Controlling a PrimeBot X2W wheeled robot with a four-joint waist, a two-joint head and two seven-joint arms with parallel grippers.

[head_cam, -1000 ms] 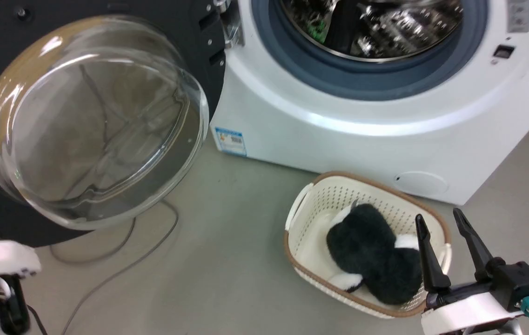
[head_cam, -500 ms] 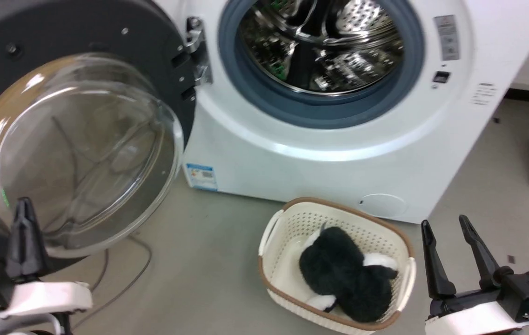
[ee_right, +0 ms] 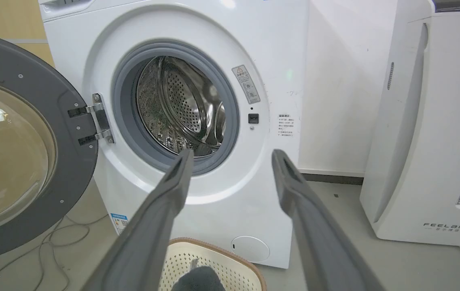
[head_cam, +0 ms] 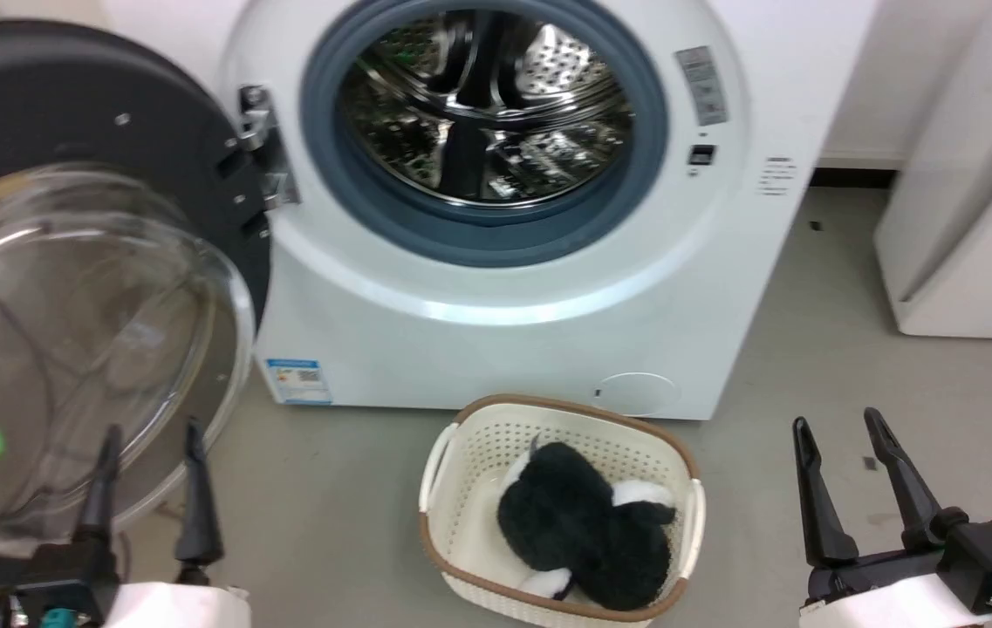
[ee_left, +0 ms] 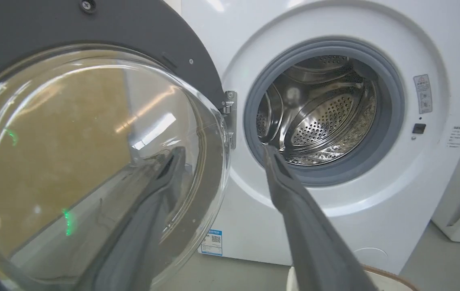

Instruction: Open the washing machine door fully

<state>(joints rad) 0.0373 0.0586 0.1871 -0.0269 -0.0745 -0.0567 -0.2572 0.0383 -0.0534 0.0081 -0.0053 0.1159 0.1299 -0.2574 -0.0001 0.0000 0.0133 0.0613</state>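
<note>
The washing machine door [head_cam: 68,96] is a black disc with a bulging clear glass bowl [head_cam: 68,349]. It stands swung wide open to the left of the white washer [head_cam: 496,349], hinged at the drum's left side. In the left wrist view the door [ee_left: 132,24] looms close. My left gripper [head_cam: 152,432] is open at the lower left, in front of the bowl's lower edge and holding nothing; its fingers [ee_left: 225,150] are apart. My right gripper [head_cam: 837,420] is open at the lower right over the floor, with its fingers [ee_right: 234,153] apart and far from the door [ee_right: 23,81].
The steel drum [head_cam: 487,105] lies exposed inside its grey rubber ring [head_cam: 496,235]. A cream basket [head_cam: 548,406] holding a black-and-white plush [head_cam: 583,523] stands on the floor before the washer. A white air purifier [head_cam: 967,218] stands at the right. Cables [ee_right: 64,234] trail under the door.
The head camera has swung up and to the right, so the washer sits lower and further left in the picture. My left gripper has come further into view, its fingers now apart.
</note>
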